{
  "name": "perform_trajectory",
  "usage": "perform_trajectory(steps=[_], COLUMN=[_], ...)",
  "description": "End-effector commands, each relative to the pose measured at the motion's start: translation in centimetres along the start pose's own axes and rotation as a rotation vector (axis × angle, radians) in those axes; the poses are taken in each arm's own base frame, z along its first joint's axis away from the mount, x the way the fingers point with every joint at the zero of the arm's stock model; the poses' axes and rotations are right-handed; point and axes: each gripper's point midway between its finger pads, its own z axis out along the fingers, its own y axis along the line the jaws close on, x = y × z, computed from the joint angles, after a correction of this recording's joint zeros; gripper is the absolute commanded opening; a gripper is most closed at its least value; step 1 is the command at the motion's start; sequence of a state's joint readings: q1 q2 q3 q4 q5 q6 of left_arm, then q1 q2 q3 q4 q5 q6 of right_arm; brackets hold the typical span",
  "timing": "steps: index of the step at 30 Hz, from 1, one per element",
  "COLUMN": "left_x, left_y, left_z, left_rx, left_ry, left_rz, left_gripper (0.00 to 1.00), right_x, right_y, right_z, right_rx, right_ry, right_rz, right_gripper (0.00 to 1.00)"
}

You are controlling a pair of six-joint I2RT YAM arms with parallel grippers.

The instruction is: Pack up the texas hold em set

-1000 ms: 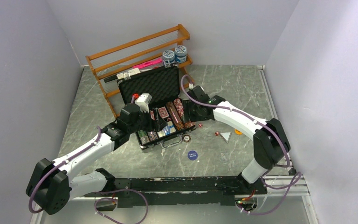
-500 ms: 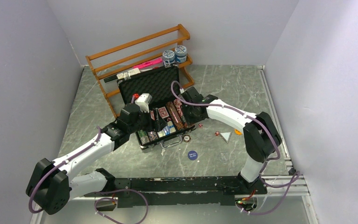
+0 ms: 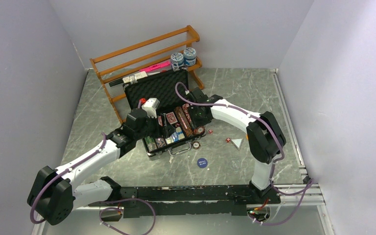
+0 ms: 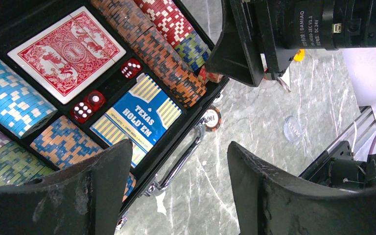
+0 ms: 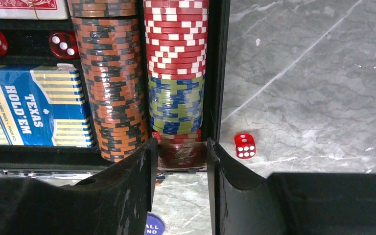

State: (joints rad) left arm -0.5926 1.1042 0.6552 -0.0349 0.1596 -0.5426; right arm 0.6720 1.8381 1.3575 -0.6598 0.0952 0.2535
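The black briefcase (image 3: 159, 90) lies open mid-table, its foam tray holding chip stacks (image 5: 110, 88), a red card deck (image 4: 68, 51), a blue Texas Hold'em deck (image 4: 137, 115) and three red dice (image 4: 85, 105). My right gripper (image 5: 181, 144) is shut on a short stack of red chips (image 5: 182, 155) at the near end of the tray's right-hand chip row (image 5: 176, 63); in the top view it (image 3: 199, 128) sits at the case's right front corner. My left gripper (image 4: 176, 152) is open and empty over the case's front edge and metal handle (image 4: 181, 164).
On the table right of the case lie a loose red die (image 5: 245, 145), a second die (image 3: 228, 140), a single chip (image 4: 212, 117), a blue blind disc (image 3: 202, 163), a clear dealer disc (image 4: 292, 128) and a white triangle (image 3: 236, 142). The orange rack (image 3: 142, 54) with jars (image 3: 183, 57) stands behind.
My right gripper has moved down at the case's right front corner. The left arm has not moved.
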Motion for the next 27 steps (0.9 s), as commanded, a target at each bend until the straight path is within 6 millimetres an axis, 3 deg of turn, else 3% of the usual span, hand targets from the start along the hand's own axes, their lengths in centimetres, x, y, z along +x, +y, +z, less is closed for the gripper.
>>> perform_trajectory(steps=[1, 17, 27], left_x=[-0.8, -0.5, -0.2], left_y=[-0.5, -0.3, -0.2], left_z=[-0.4, -0.3, -0.2], left_rx=[0.011, 0.006, 0.006], left_ry=[-0.022, -0.021, -0.016], left_rz=[0.016, 0.013, 0.006], left_gripper=[0.76, 0.76, 0.76], right_x=[0.0, 2.3, 3.5], right_y=[1.4, 2.7, 2.4], right_z=[0.7, -2.2, -1.1], right_rx=[-0.05, -0.205, -0.16], right_ry=[0.026, -0.129, -0.125], right_rz=[0.024, 0.069, 0.091], right_gripper=[0.31, 0.32, 0.32])
